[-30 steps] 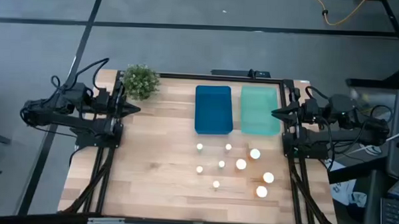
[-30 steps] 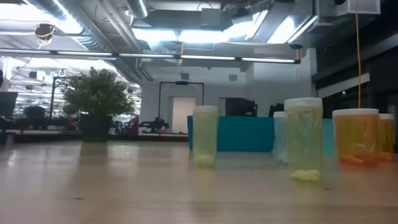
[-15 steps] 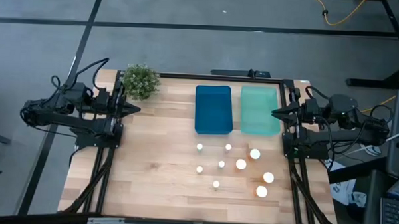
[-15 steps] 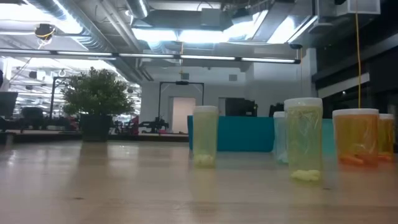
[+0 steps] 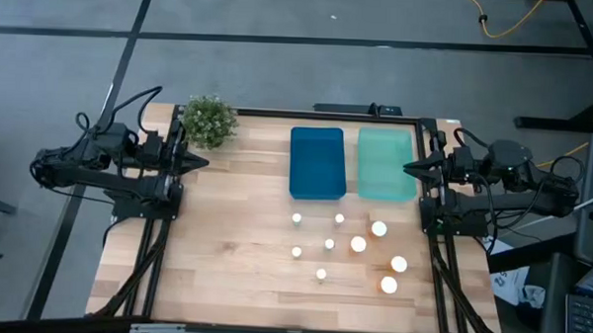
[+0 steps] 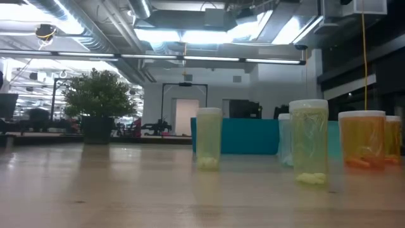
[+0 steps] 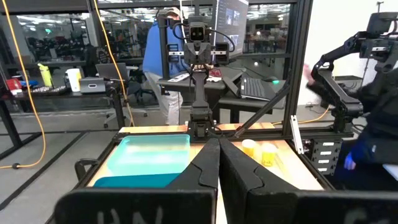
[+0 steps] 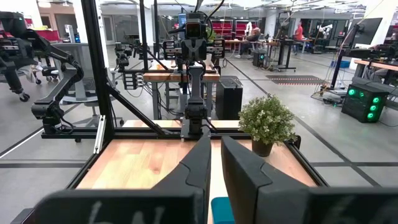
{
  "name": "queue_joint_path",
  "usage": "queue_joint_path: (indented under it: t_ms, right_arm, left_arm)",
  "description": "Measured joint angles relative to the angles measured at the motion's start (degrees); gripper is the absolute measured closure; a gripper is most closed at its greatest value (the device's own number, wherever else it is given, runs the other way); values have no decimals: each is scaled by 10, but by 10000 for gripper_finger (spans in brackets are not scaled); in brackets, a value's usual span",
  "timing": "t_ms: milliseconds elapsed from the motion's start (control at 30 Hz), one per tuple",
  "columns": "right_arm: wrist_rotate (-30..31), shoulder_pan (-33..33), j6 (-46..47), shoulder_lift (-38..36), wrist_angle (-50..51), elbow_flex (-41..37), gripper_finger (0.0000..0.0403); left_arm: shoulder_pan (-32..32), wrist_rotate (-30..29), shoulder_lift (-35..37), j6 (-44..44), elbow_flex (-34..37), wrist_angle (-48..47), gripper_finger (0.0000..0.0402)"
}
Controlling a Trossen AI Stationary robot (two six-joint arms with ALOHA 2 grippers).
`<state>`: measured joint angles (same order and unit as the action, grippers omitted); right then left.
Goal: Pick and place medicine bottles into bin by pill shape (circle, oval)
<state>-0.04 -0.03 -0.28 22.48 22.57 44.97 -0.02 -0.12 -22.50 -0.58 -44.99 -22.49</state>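
Note:
Nine white-capped medicine bottles stand upright on the wooden table, right of centre. Five are small, such as one [image 5: 297, 219] and another [image 5: 320, 274]. Four are larger with amber bodies, such as one [image 5: 378, 229] and another [image 5: 388, 284]. The low view shows a pale bottle [image 6: 209, 138], a second pale one [image 6: 309, 140] and an amber one [image 6: 362, 139]. My left gripper [image 5: 204, 163] is shut and empty at the table's left edge. My right gripper [image 5: 407, 169] is slightly open and empty at the right edge, beside the green bin.
A blue bin [image 5: 316, 162] and a pale green bin [image 5: 387, 163] stand side by side at the far side, behind the bottles. A potted plant [image 5: 209, 121] stands at the far left corner. A person in blue [image 7: 168, 56] stands beyond the table.

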Motion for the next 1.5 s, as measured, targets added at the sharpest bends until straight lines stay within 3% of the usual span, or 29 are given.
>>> queue_joint_path:
  t_ms: [900,1333,1500]
  right_arm:
    - [0,0,0,0,-1,0,360]
    - [0,0,17,0,-91,0,360]
    - [-40,0,45,5,-81,-3,360]
  left_arm:
    - [0,0,0,0,0,0,401]
    - [0,0,0,0,0,0,401]
    - [0,0,0,0,0,0,401]
